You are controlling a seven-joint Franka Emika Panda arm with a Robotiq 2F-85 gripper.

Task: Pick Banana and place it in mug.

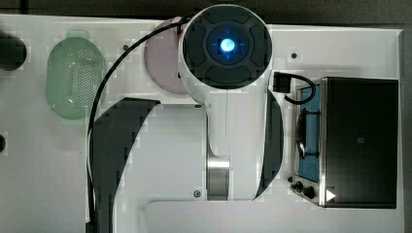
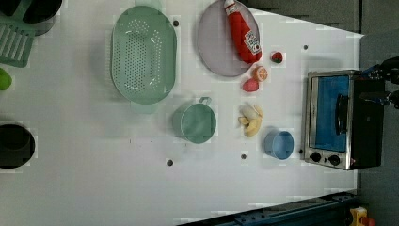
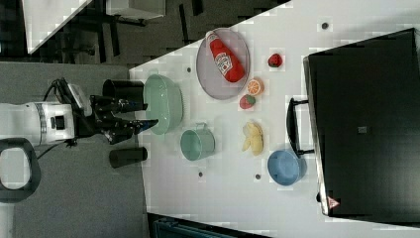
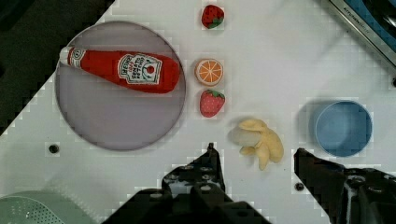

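The pale yellow banana [image 2: 251, 120] [image 3: 252, 137] [image 4: 259, 142] lies on the white table between the teal-green mug [image 2: 195, 123] [image 3: 197, 144] and a blue cup [image 2: 278, 144]. The mug stands upright with nothing visible inside, its handle toward the grey plate. My gripper [image 3: 146, 114] [image 4: 254, 150] hangs well above the table, open, with nothing between its fingers. In the wrist view the banana shows just beyond the gap between the two dark fingertips [image 4: 211, 154]. In the top view the arm [image 1: 226, 46] covers the middle of the table.
A perforated green basket [image 2: 143, 54] and a grey plate [image 2: 214, 47] carrying a ketchup bottle [image 2: 242, 33] sit near the mug. An orange slice [image 2: 260, 73] and two strawberries [image 2: 250, 85] lie close to the banana. A toaster oven [image 2: 336, 120] stands beyond the blue cup.
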